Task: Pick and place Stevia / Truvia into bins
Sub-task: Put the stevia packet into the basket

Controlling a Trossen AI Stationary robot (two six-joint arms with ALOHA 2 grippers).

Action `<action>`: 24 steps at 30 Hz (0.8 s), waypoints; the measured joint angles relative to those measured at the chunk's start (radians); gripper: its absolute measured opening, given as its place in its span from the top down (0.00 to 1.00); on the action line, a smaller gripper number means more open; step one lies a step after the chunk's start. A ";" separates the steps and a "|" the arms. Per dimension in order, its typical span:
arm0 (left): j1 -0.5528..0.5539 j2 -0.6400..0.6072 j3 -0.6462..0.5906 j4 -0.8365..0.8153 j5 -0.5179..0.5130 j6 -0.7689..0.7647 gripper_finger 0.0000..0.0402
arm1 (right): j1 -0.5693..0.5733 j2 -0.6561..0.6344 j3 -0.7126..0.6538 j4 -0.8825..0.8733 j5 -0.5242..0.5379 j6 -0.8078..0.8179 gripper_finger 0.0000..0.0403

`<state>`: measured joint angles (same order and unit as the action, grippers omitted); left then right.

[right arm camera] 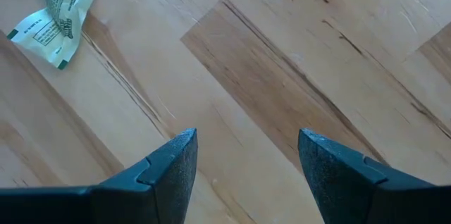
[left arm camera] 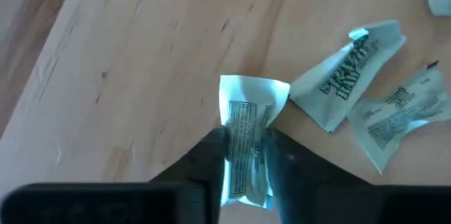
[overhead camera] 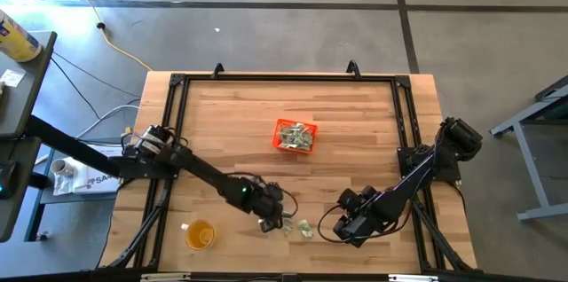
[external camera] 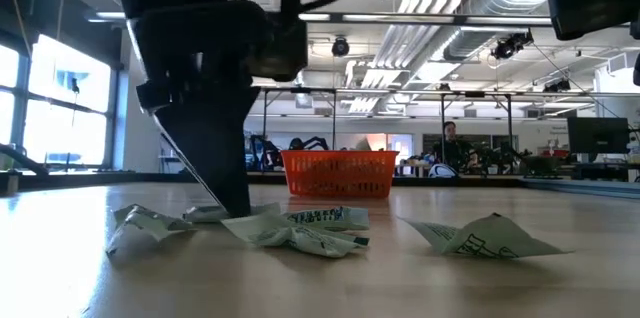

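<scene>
Pale green and white sachets lie in a loose cluster near the table's near edge [overhead camera: 293, 226], with one apart [external camera: 480, 236]. My left gripper [left arm camera: 245, 155] stands low over this cluster and is shut on one sachet [left arm camera: 246, 122]. The orange bin [overhead camera: 295, 135] sits at mid-table with several sachets inside. My right gripper [right arm camera: 245, 155] is open, hovering near the near edge to the right of the cluster, one sachet [right arm camera: 55, 18] lying ahead of it. My left gripper pinches one sachet between its two fingers [left arm camera: 211, 146], which come at it from above, pointing down. The fingers sit on the sachet's long sides near one end [left arm camera: 243, 171], and its far end [left arm camera: 254, 90] sticks out beyond the fingertips, crumpled. The sachet stays low at the table.
A round translucent yellow-orange cup [overhead camera: 200, 233] stands near the near-left corner. Two loose sachets [left arm camera: 349, 69] lie just beside the held one. A black frame [overhead camera: 284, 78] runs around the tabletop. Bare wood lies between the cluster and the bin.
</scene>
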<state>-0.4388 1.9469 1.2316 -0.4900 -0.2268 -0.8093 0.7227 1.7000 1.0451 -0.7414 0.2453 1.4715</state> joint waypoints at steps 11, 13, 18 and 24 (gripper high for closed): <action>0.088 -0.028 0.000 -0.048 0.138 0.066 0.94 | 0.000 0.000 0.000 0.000 0.000 0.021 0.41; 0.096 -0.047 0.007 -0.095 0.144 0.077 0.92 | -0.001 0.000 0.000 -0.002 0.001 0.021 0.41; 0.101 -0.077 0.173 -0.317 0.076 0.202 0.95 | -0.004 0.007 0.001 -0.003 0.009 0.025 0.41; 0.180 -0.084 0.394 -0.474 -0.095 0.418 0.95 | -0.010 0.016 0.001 0.013 0.019 0.048 0.41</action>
<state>-0.2590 1.8633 1.6254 -0.9640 -0.3213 -0.3915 0.7124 1.7161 1.0462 -0.7280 0.2644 1.5194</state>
